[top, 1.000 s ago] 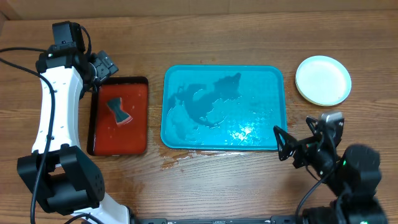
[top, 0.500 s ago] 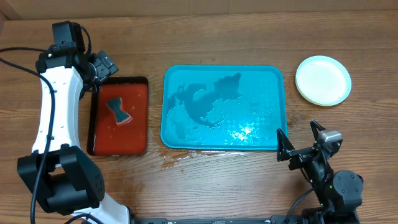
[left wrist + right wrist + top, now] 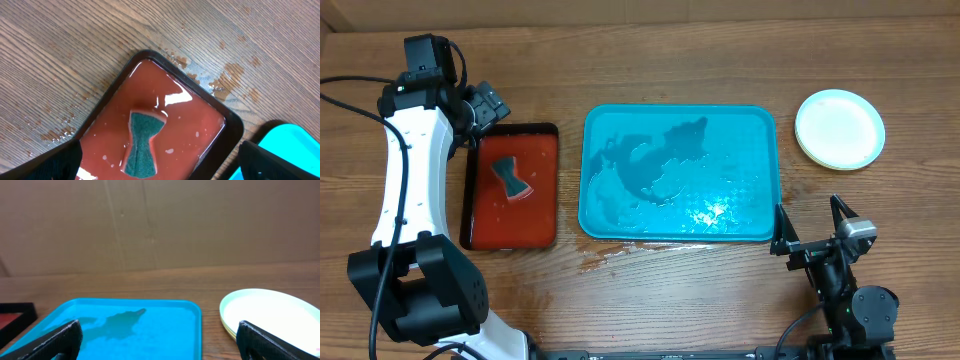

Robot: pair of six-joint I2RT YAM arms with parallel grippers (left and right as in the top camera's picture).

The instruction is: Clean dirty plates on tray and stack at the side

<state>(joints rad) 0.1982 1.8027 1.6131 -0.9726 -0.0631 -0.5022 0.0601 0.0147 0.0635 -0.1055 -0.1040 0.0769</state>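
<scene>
The turquoise tray (image 3: 680,172) lies mid-table with water pooled in it and no plates on it; it also shows in the right wrist view (image 3: 125,325). The plates (image 3: 839,129) sit stacked at the far right, white centre up, and show in the right wrist view (image 3: 270,312). My right gripper (image 3: 813,236) is open and empty, raised above the table at the front right, just to the right of the tray's near right corner. My left gripper (image 3: 485,108) is open and empty above the far end of the red tray (image 3: 510,186), over the green sponge (image 3: 141,144).
The black-rimmed red tray (image 3: 175,125) holds water and the sponge (image 3: 510,178) at the left. Water is spilled on the wood by the turquoise tray's front left corner (image 3: 605,255). A cardboard wall (image 3: 160,225) stands behind the table.
My right arm has moved down a little and slightly to the right, away from the tray. The left arm has not moved.
</scene>
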